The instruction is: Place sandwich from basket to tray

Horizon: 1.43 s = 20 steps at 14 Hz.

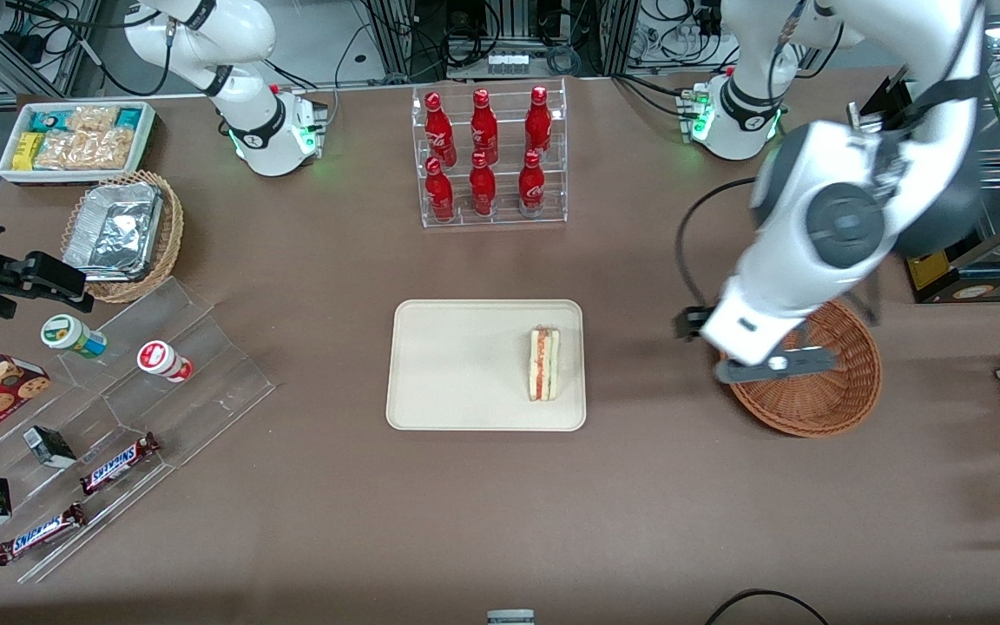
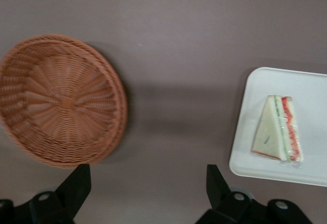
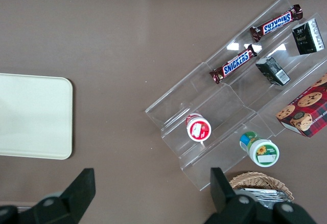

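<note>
The sandwich (image 1: 543,365) (image 2: 278,129), a pale wedge with red and green filling, lies on the cream tray (image 1: 457,365) (image 2: 311,86), close to the tray's edge that faces the basket. The reddish-brown wicker basket (image 1: 821,391) (image 2: 61,101) stands on the table toward the working arm's end, with nothing in it. My gripper (image 1: 752,356) (image 2: 147,188) hangs high above the table, over the basket's rim on the tray side. It is open, and only bare brown table shows between its fingers.
A clear rack of red cola bottles (image 1: 491,156) stands farther from the front camera than the tray. Toward the parked arm's end are a stepped acrylic shelf with snacks (image 1: 118,391), a tan wicker basket with a foil tray (image 1: 122,234) and a white bin (image 1: 75,139).
</note>
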{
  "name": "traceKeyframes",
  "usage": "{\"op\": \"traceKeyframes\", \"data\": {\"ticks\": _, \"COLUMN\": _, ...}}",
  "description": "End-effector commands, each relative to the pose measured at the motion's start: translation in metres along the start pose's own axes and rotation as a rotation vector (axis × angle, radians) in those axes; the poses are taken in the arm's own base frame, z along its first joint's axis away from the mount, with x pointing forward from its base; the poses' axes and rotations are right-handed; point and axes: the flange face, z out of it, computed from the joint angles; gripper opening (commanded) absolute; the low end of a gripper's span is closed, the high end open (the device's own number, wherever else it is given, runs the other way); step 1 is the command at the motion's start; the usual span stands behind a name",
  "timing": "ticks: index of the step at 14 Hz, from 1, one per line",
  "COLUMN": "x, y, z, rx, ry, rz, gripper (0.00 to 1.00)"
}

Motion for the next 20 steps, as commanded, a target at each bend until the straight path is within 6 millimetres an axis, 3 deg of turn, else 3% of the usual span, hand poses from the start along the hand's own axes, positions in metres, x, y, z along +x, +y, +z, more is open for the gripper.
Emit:
{"op": "traceKeyframes", "data": {"ticks": 1, "x": -0.017, "y": -0.054, "z": -0.033, "rx": -0.011, "ry": 0.016, "rz": 0.009, "gripper": 1.00}}
{"op": "traceKeyframes", "data": {"ticks": 5, "x": -0.028, "y": -0.118, "z": -0.068, "rx": -0.012, "ry": 0.013, "rz": -0.083, "gripper": 1.00}}
{"op": "traceKeyframes", "data": {"ticks": 8, "x": -0.049, "y": -0.139, "z": -0.098, "rx": 0.004, "ry": 0.028, "rz": -0.073, "gripper": 1.00}}
{"op": "traceKeyframes", "data": {"ticks": 10, "x": -0.056, "y": -0.163, "z": -0.109, "rx": 0.005, "ry": 0.018, "rz": -0.023, "gripper": 1.00}}
{"op": "traceKeyframes", "data": {"ticks": 20, "x": -0.060, "y": -0.172, "z": -0.105, "rx": 0.005, "ry": -0.026, "rz": 0.066, "gripper": 1.00}}
